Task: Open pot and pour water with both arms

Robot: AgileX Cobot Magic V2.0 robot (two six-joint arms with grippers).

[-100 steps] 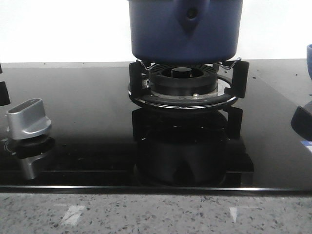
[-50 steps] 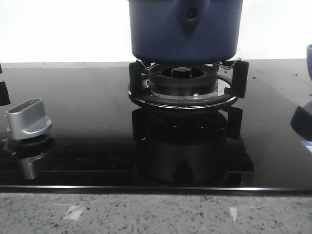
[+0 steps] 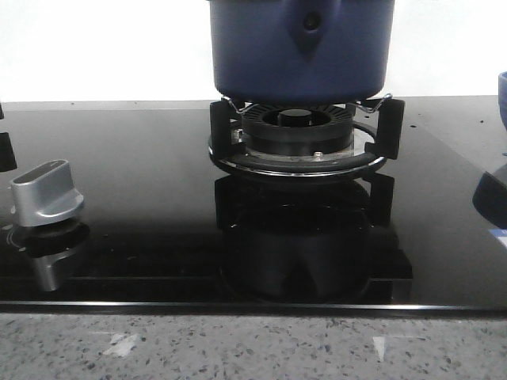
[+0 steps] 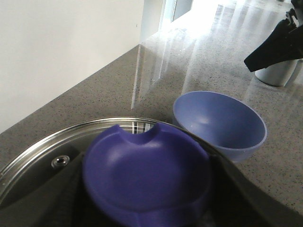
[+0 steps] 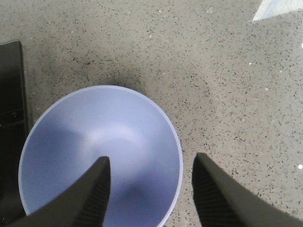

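Observation:
The dark navy pot point(image 3: 301, 47) stands on the burner grate point(image 3: 297, 146); its top is cut off by the front view's edge. In the left wrist view, a glass lid point(image 4: 118, 125) with a steel rim carries a big blue knob point(image 4: 147, 175). My left gripper point(image 4: 147, 189) is shut on that knob, one dark finger point(image 4: 52, 198) pressed to each side. Whether the lid still rests on the pot cannot be told. My right gripper point(image 5: 151, 189) hangs open over a light-blue bowl point(image 5: 94, 142), straddling its rim. No water is visible.
The bowl point(image 4: 220, 118) sits on the speckled granite counter beside the lid and shows at the right edge point(image 3: 503, 99). A silver stove knob point(image 3: 47, 190) is on the black glass hob point(image 3: 142, 158). A white holder with dark utensils point(image 4: 279, 52) stands farther off.

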